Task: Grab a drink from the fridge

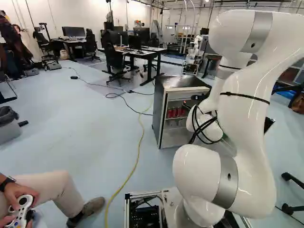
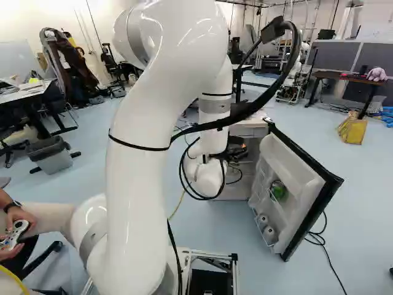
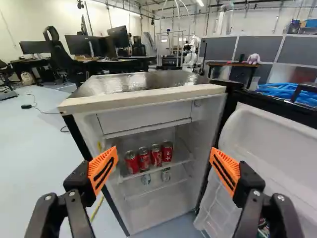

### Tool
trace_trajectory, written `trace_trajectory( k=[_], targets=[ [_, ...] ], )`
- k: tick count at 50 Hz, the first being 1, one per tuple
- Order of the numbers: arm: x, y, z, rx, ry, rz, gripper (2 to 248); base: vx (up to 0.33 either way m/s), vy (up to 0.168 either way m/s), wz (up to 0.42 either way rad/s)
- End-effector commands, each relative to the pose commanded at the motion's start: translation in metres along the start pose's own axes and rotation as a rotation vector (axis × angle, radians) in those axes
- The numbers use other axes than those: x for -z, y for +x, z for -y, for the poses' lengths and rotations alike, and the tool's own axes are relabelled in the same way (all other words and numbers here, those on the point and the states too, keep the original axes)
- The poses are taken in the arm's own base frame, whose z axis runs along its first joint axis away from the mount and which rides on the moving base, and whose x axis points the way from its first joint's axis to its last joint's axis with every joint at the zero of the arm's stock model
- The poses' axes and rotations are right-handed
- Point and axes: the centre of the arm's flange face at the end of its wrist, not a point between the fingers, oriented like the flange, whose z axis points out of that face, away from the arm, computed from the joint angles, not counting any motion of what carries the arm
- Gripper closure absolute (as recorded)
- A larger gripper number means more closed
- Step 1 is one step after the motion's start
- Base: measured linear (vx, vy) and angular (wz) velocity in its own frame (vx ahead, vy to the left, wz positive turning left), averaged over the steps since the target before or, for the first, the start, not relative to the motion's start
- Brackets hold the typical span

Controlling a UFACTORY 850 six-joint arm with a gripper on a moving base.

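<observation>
Red, thin metal by the look of them, four drink cans (image 3: pixel 144 158) stand upright in a row near the front edge of the upper shelf (image 3: pixel 181 161), towards its corner away from the door (image 3: pixel 277 134). Full, each should be fairly heavy for its size and stiff; the smooth wall could slip if damp, and too hard a squeeze might dent it. I'd take an end can round its middle, orange pads (image 3: pixel 103 168) on opposite sides, minding its neighbour. The gripper (image 3: pixel 164 151) has its jaws spread wide with nothing pinched. The fridge (image 3: pixel 143 83) stands, door open, on a pale blue floor (image 3: pixel 44 134), with desks (image 1: pixel 154 50) beyond
</observation>
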Motion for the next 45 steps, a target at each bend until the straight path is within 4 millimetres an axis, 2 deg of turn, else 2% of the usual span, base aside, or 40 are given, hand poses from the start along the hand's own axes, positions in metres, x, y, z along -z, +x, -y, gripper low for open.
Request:
trace_trajectory(
  k=[45],
  targets=[
    [-0.066,-0.052,0.008,0.005,0.116,0.032,3,0.000,0.000,0.000]
  ],
)
